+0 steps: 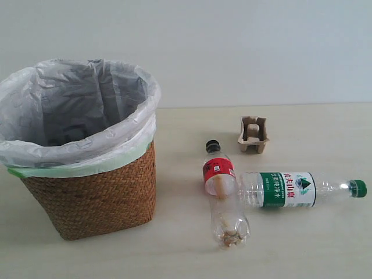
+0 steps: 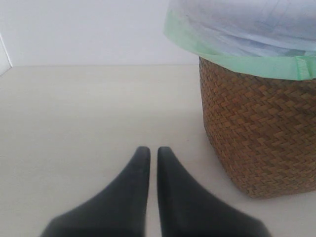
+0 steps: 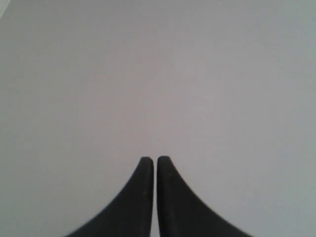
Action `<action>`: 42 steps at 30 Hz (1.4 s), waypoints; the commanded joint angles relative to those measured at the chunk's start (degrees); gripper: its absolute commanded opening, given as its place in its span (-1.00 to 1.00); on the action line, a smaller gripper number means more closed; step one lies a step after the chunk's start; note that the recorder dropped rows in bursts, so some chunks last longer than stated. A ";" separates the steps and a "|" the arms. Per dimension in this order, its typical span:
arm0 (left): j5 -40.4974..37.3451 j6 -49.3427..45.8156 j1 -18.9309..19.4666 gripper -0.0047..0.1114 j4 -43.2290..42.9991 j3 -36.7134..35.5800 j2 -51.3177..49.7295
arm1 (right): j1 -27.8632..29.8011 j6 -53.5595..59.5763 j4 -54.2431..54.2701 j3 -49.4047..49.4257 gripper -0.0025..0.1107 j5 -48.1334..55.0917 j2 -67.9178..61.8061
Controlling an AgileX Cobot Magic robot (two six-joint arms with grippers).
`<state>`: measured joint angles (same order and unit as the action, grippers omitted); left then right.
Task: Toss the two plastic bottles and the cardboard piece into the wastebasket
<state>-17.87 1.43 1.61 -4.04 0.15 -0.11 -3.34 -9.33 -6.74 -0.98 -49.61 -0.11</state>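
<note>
Red-label bottle point(image 1: 222, 193) and green-label bottle point(image 1: 293, 189) are seen touching, lower right; one could be rolled off during a grab. Left gripper point(image 2: 153, 149), right gripper point(image 3: 151, 159): closed, nothing held.

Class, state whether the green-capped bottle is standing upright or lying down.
Lying down: the green-capped bottle rests sideways on the table.

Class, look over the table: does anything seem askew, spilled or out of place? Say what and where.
Both bottles lie on their sides right of the upright wastebasket: the red-label bottle and the green-label bottle meet at roughly a right angle. The cardboard piece sits apart behind them. No spill shows.
</note>
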 commanded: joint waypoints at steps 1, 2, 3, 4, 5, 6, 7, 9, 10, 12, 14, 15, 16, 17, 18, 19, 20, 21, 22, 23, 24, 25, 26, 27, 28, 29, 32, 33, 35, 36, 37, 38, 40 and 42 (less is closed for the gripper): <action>0.24 -0.01 -0.35 -0.83 0.38 -0.15 0.11 | 0.34 -4.67 1.66 -7.90 -0.96 10.09 0.11; 0.24 -0.01 -0.35 -0.83 0.38 -0.15 0.11 | 0.34 -5.34 1.66 -10.24 -0.96 17.11 0.11; 0.24 -0.01 -0.35 -0.83 0.38 -0.15 0.11 | 0.34 -6.34 1.66 -13.27 -0.96 24.22 0.11; 0.24 -0.01 -0.35 -0.83 0.38 -0.15 0.11 | 0.34 -7.09 1.66 -16.30 -0.96 30.32 0.11; 0.24 -0.01 -0.35 -0.83 0.38 -0.15 0.11 | 0.34 -7.10 1.66 -18.57 -0.96 34.32 -0.77; 0.24 -0.01 -0.35 -0.83 0.38 -0.15 0.11 | 0.34 -7.19 1.66 -21.26 -0.96 38.68 -2.17; 0.24 -0.01 -0.35 -0.83 0.38 -0.15 0.11 | 0.34 -7.19 1.66 -23.89 -0.95 42.40 -3.81; 0.24 -0.01 -0.35 -0.83 0.38 -0.15 0.11 | 0.34 -7.36 1.66 -28.65 -0.85 47.54 -7.57; 0.24 -0.01 -0.35 -0.83 0.38 -0.15 0.11 | 0.34 -7.36 1.66 -30.45 -0.77 48.86 -9.22; 0.24 -0.01 -0.35 -0.83 0.38 -0.15 0.11 | 0.34 -7.36 1.66 -34.68 -0.44 52.10 -13.45; 0.24 -0.01 -0.35 -0.83 0.38 -0.15 0.11 | 0.34 -7.36 1.76 -38.46 -0.01 55.95 -16.93; 0.24 -0.01 -0.35 -0.83 0.38 -0.15 0.11 | 0.34 -7.36 1.76 -40.79 0.32 58.30 -19.64; 0.24 -0.01 -0.35 -0.83 0.38 -0.15 0.11 | 0.34 -7.26 1.89 -42.21 0.54 59.87 -21.45; 0.24 -0.01 -0.35 -0.83 0.38 -0.15 0.11 | 0.34 -7.26 1.89 -43.60 0.75 61.69 -23.64; 0.24 -0.01 -0.35 -0.83 0.38 -0.15 0.11 | 0.34 -6.60 2.02 -45.47 0.89 64.54 -25.64; 0.24 -0.01 -0.35 -0.83 0.38 -0.15 0.11 | 0.34 -6.60 2.02 -46.59 0.87 66.17 -27.48; 0.24 -0.01 -0.35 -0.83 0.38 -0.15 0.11 | 0.34 -7.04 2.89 -47.73 0.88 68.11 -29.17; 0.24 -0.01 -0.35 -0.83 0.38 -0.15 0.11 | 0.34 -7.33 5.04 -48.72 0.88 70.02 -30.66; 0.24 -0.01 -0.35 -0.83 0.38 -0.15 0.11 | 0.34 -7.23 8.19 -49.56 0.88 71.95 -31.81; 0.24 -0.01 -0.35 -0.83 0.38 -0.15 0.11 | 0.34 -6.99 10.98 -50.04 0.88 73.67 -33.26; 0.24 -0.01 -0.35 -0.83 0.38 -0.15 0.11 | 0.34 -6.11 13.56 -50.39 0.88 75.32 -34.54; 0.24 -0.01 -0.35 -0.83 0.38 -0.15 0.11 | 0.34 -5.12 15.65 -50.39 0.88 76.29 -35.61; 0.24 -0.01 -0.35 -0.83 0.38 -0.15 0.11 | 0.34 -4.20 17.39 -50.39 0.88 77.84 -36.95; 0.24 -0.01 -0.35 -0.83 0.38 -0.15 0.11 | 0.34 -4.10 18.14 -50.39 0.88 79.61 -38.60; 0.24 -0.01 -0.35 -0.83 0.38 -0.15 0.11 | 0.34 -4.10 18.14 -50.39 0.88 81.03 -40.35; 0.24 -0.01 -0.35 -0.83 0.38 -0.15 0.11 | 0.34 -4.10 18.14 -50.39 0.88 82.63 -42.34; 0.24 -0.01 -0.35 -0.83 0.38 -0.15 0.11 | 0.34 -6.70 18.14 -50.39 0.88 87.91 -48.83; 0.24 -0.01 -0.35 -0.83 0.38 -0.15 0.11 | 0.34 -7.07 18.24 -50.39 0.88 89.78 -51.02; 0.24 -0.01 -0.35 -0.83 0.38 -0.15 0.11 | 0.34 -7.63 18.24 -50.39 0.88 91.38 -54.55; 0.24 -0.01 -0.35 -0.83 0.38 -0.15 0.11 | 0.34 -8.65 18.36 -50.39 0.88 92.01 -56.38; 0.24 -0.01 -0.35 -0.83 0.38 -0.15 0.11 | 0.34 -9.81 18.36 -50.39 0.88 92.60 -58.08; 0.24 -0.01 -0.35 -0.83 0.38 -0.15 0.11 | 0.34 -10.23 18.36 -50.39 0.88 93.14 -59.71; 0.24 -0.01 -0.35 -0.83 0.38 -0.15 0.11 | 0.34 -10.99 17.67 -50.39 0.88 94.68 -62.76; 0.24 -0.01 -0.35 -0.83 0.38 -0.15 0.11 | 0.34 -15.53 16.10 -50.39 0.88 96.84 -65.45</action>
<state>-17.87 1.43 1.61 -4.04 0.15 -0.11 -3.34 -20.46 11.07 -51.18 44.56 -62.60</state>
